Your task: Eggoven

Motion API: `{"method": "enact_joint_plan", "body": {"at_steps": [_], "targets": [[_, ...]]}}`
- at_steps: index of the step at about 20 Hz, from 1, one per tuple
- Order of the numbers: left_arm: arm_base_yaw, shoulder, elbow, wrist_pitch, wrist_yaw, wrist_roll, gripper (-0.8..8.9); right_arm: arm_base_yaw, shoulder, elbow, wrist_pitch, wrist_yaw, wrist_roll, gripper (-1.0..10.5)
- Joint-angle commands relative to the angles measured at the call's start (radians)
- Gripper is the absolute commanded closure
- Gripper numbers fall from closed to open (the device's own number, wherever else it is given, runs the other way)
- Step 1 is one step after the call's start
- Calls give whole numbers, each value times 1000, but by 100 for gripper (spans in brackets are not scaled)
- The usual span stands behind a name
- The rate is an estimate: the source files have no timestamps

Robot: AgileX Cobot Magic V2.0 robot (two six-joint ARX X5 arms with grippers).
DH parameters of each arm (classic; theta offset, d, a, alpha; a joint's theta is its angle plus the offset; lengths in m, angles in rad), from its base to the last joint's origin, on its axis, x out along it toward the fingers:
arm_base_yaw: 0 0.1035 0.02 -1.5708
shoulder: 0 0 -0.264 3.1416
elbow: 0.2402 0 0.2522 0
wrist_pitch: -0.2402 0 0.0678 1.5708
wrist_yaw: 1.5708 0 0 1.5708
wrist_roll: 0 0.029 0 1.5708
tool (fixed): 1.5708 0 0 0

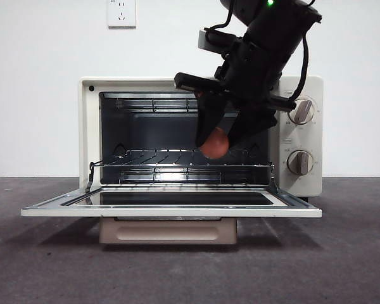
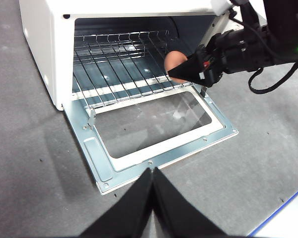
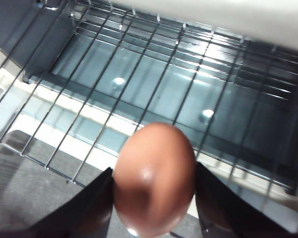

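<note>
The cream toaster oven (image 1: pixel 85 133) stands with its glass door (image 1: pixel 171 206) folded down flat and its wire rack (image 1: pixel 177 158) showing inside. My right gripper (image 1: pixel 216 140) is shut on the orange-brown egg (image 1: pixel 215 146) and holds it just above the rack's front right part. The right wrist view shows the egg (image 3: pixel 154 178) between the two black jaws over the rack (image 3: pixel 139 84). The left wrist view shows the egg (image 2: pixel 175 60), the oven (image 2: pixel 39 44) and the open door (image 2: pixel 139 158). My left gripper (image 2: pixel 152 171) is shut and empty, hanging above the table before the door.
Two knobs (image 1: pixel 300 111) sit on the oven's right panel. The tan bar handle (image 1: pixel 168 231) hangs under the open door. A wall socket (image 1: pixel 121 12) is behind. The table is dark grey (image 1: pixel 342 266), with a white edge with a blue line (image 2: pixel 288 218) near the left arm.
</note>
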Motion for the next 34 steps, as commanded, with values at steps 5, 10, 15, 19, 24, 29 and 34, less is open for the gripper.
{"method": "enact_joint_plan", "body": {"at_steps": [5, 10, 15, 19, 24, 29, 34], "targets": [[0, 2, 6, 10, 4, 12, 807, 9, 51, 12, 19, 12, -5, 941], [0, 7, 6, 11, 4, 12, 807, 9, 51, 12, 0, 37, -4, 745], [0, 13, 6, 11, 4, 12, 807, 10, 50, 13, -6, 37, -5, 662], [0, 13, 6, 11, 4, 12, 807, 8, 36, 13, -8, 38, -6, 629], [0, 13, 6, 11, 4, 12, 807, 10, 2, 14, -26, 36, -9, 623], [0, 14, 6, 14, 3, 12, 807, 13, -85, 14, -92, 36, -8, 623], [3, 85, -21, 119, 1, -19, 807, 65, -290, 14, -216, 36, -8, 623]]}}
